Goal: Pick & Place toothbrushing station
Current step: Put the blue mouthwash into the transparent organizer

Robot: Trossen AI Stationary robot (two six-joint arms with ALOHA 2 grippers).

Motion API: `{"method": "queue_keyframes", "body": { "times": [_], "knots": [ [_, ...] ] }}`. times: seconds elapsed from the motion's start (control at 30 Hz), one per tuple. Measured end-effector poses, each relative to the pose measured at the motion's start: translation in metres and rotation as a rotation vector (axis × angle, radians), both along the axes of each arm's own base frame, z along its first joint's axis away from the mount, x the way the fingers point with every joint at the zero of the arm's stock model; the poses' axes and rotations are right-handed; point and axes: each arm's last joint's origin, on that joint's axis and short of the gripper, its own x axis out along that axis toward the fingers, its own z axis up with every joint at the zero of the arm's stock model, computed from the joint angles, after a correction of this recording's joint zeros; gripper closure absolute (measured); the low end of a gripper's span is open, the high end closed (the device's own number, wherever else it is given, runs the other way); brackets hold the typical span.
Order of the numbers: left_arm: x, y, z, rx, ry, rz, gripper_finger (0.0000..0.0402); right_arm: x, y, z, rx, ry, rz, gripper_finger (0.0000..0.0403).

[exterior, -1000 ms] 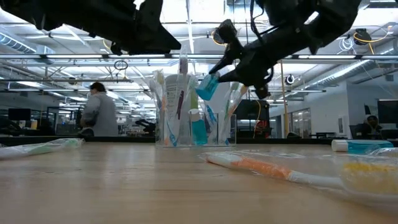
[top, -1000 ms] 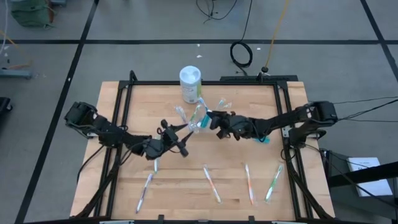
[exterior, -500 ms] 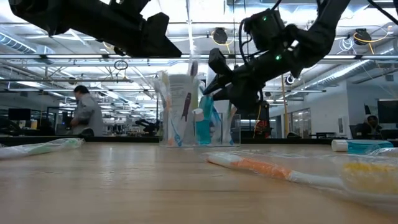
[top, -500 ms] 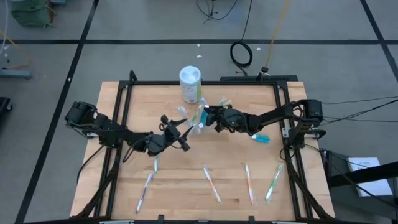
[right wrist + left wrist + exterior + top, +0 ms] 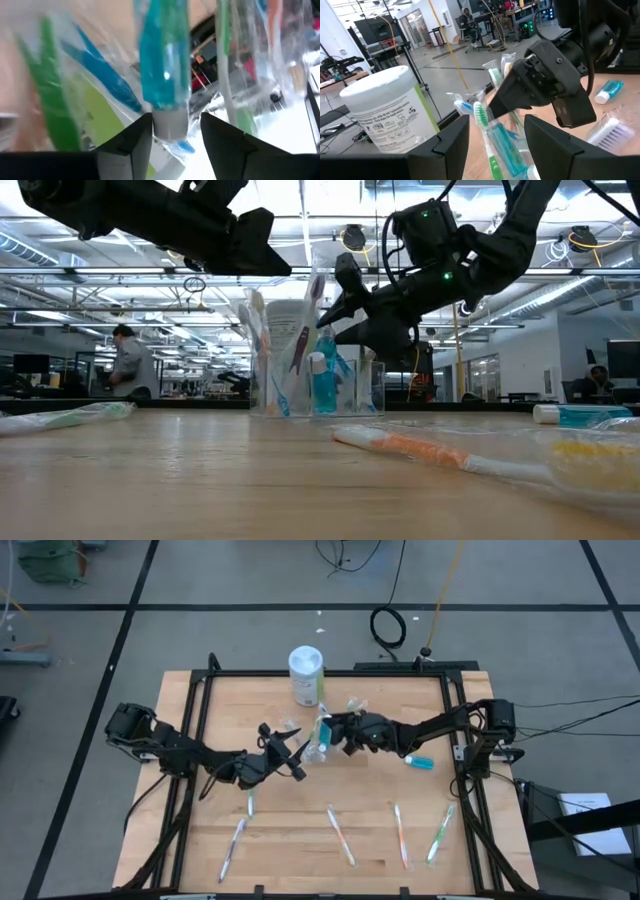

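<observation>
Tube (image 5: 322,380) stands in cup (image 5: 310,385) near table's far edge middle; my right pincer (image 5: 333,730) spread over it, holding nothing, drop done. Left pincer (image 5: 290,757) wide, empty beside cup. Next: back off, fetch another tube (image 5: 420,762) by right edge

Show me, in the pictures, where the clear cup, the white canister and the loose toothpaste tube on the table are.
clear cup (image 5: 262,395): low view, lower left wall.
white canister (image 5: 306,664): high view, round lid.
loose toothpaste tube (image 5: 420,762): high view, teal body.

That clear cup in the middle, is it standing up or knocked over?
Standing up. In the low view the clear cup sits flat on the table with toothbrushes and a teal toothpaste tube sticking up out of it.
</observation>
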Motion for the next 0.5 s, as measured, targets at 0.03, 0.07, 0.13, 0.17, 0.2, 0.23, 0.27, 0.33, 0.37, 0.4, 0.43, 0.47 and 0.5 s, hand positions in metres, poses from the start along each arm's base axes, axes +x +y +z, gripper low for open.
{"method": "queue_keyframes", "body": {
  "times": [0.03,0.07,0.13,0.17,0.2,0.23,0.27,0.33,0.37,0.4,0.43,0.47,0.5],
  "knots": [
    [0.0,0.0,0.0,0.0,0.0,0.0,0.0206,0.0,0.0,0.002,-0.002,-0.017,-0.001,0.0235],
    [0.0,0.0,0.0,0.0,0.0,0.0,0.0206,0.001,0.0,0.003,-0.004,-0.034,-0.001,0.0232],
    [0.0,0.0,0.0,0.001,0.004,0.0,0.0206,0.001,0.0,0.006,-0.006,-0.066,-0.003,0.0227],
    [0.0,0.0,0.0,0.001,0.005,0.0,0.0206,0.001,0.0,0.008,0.003,-0.087,-0.006,0.0226],
    [0.0,0.0,0.0,0.001,0.005,0.0,0.0206,0.001,0.0,0.009,0.024,-0.114,-0.013,0.0226],
    [0.0,0.0,0.0,0.001,0.005,0.0,0.0206,0.001,-0.001,0.01,0.053,-0.144,-0.022,0.0226],
    [0.0,0.0,0.0,0.001,0.005,0.0,0.0206,0.002,-0.001,0.011,0.082,-0.171,-0.033,0.0226],
    [0.0,0.0,0.0,0.001,0.006,0.0,0.0206,0.001,-0.001,0.012,0.117,-0.199,-0.066,0.0229],
    [0.0,0.0,0.0,0.001,0.006,0.0,0.0206,0.001,-0.002,0.012,0.123,-0.205,-0.088,0.023],
    [0.0,0.0,0.0,0.002,0.006,0.0,0.0206,0.0,-0.002,0.012,0.125,-0.21,-0.113,0.0232],
    [0.0,0.0,-0.001,0.002,0.006,0.0,0.0206,0.0,-0.003,0.012,0.127,-0.221,-0.138,0.0233],
    [0.0,0.0,-0.001,0.002,0.006,0.0,0.0206,0.0,-0.004,0.013,0.135,-0.239,-0.163,0.0233],
    [0.0,0.0,-0.001,0.001,0.006,0.0,0.0206,-0.001,-0.004,0.014,0.149,-0.265,-0.186,0.0233]
  ]
}}
